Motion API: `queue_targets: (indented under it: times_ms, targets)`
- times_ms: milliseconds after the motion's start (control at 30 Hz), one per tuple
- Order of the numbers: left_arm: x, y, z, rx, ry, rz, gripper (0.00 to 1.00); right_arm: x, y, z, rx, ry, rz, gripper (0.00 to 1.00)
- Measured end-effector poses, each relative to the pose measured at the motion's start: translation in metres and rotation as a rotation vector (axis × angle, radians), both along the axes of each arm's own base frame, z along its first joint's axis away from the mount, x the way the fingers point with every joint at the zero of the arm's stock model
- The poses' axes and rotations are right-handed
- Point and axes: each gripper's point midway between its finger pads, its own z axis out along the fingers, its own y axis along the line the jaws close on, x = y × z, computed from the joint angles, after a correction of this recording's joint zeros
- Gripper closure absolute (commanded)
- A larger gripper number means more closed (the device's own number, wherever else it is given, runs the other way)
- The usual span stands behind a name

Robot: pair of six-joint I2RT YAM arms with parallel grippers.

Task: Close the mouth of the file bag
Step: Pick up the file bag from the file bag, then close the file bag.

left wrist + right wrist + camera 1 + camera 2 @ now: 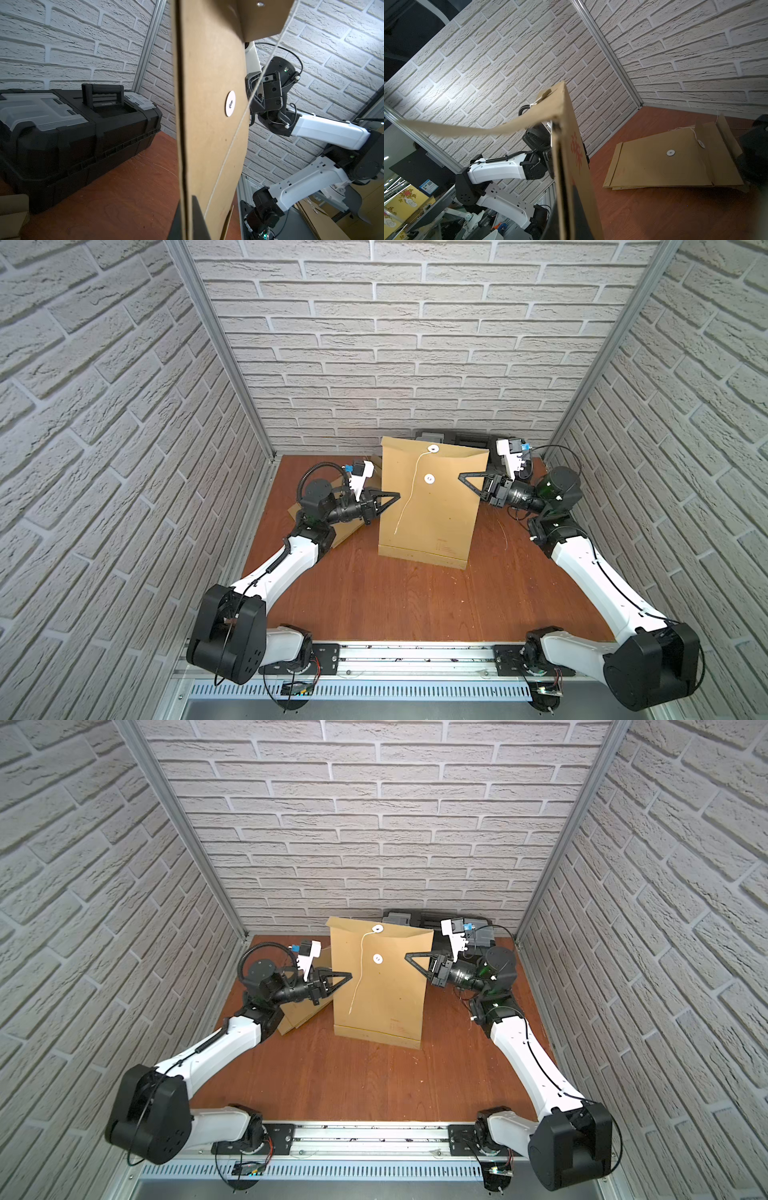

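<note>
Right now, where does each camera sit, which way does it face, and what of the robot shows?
Both top views: high over the front rail, looking down toward the back wall; both arms, left gripper and right gripper pinching the upright file bag.
Left wrist: along its own fingers, past the bag, at the toolbox and right arm.
Right wrist: along the bag's edge, at the left arm and spare bags.
Shared: the bag, in all.

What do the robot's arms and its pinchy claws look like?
Each arm has smooth white shells, the left arm and the right arm alike, with chunky black round joints. The left gripper and right gripper are black, pointy triangle frames. A white camera block with a blue bit sits on each wrist. Black cables run along the arms.
</note>
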Motion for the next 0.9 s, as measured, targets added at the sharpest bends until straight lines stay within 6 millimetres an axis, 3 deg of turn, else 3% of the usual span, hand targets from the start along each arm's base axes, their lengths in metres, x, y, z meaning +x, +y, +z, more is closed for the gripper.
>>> queue_targets:
  times_ms: [67, 200, 367, 500, 633, 800, 900]
  targets:
    - [0.000, 0.000, -0.001, 0.003, 0.004, 0.002, 1.00, 0.002, -0.001, -0.003, -0.005, 0.010, -0.010, 0.88]
    - [0.007, 0.002, -0.005, 0.016, 0.005, 0.043, 1.00, 0.011, -0.006, -0.015, -0.025, 0.052, -0.055, 0.62]
    - [0.021, 0.007, -0.014, 0.028, 0.021, 0.140, 1.00, 0.027, -0.017, -0.052, -0.089, 0.168, -0.170, 0.46]
    - [0.030, 0.010, -0.030, 0.044, 0.051, 0.220, 1.00, 0.033, -0.033, -0.099, -0.170, 0.299, -0.298, 0.43]
    - [0.035, 0.009, -0.031, 0.058, 0.037, 0.289, 1.00, 0.027, -0.052, -0.135, -0.250, 0.386, -0.419, 0.42]
    - [0.038, 0.007, -0.028, 0.069, 0.026, 0.369, 1.00, 0.019, -0.066, -0.146, -0.293, 0.360, -0.532, 0.43]
    - [0.036, 0.002, -0.028, 0.090, 0.022, 0.394, 1.00, 0.011, -0.054, -0.148, -0.291, 0.302, -0.533, 0.44]
